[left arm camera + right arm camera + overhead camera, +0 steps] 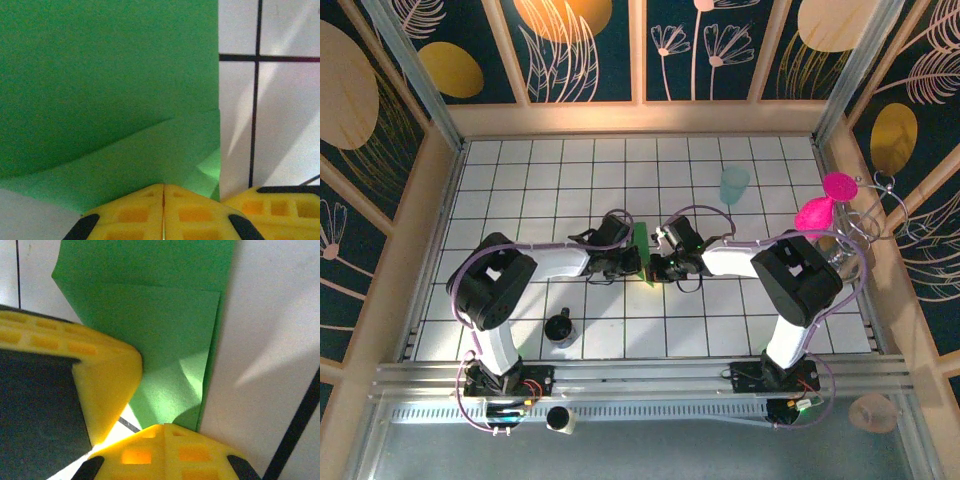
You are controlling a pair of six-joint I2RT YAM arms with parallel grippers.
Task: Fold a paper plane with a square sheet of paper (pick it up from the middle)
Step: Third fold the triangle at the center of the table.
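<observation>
The square sheet of paper (640, 243) is bright green, folded into overlapping layers, and lying at the table's middle between both arms. In the left wrist view the paper (100, 75) spreads over the upper left, and its lower edge runs into my left gripper (163, 186), whose yellow fingers are shut on it. The paper (160, 315) likewise comes down to my right gripper (175, 426), shut on its bottom edge beside a fold line. From above, my left gripper (632, 265) and right gripper (655, 268) stand tip to tip.
A pale teal cup (734, 184) stands behind and to the right of the grippers. A small black cup (560, 328) sits near the front left. Pink objects (825, 205) and a wire stand (865, 215) lie by the right wall. Wooden walls edge the tiled table (520, 200).
</observation>
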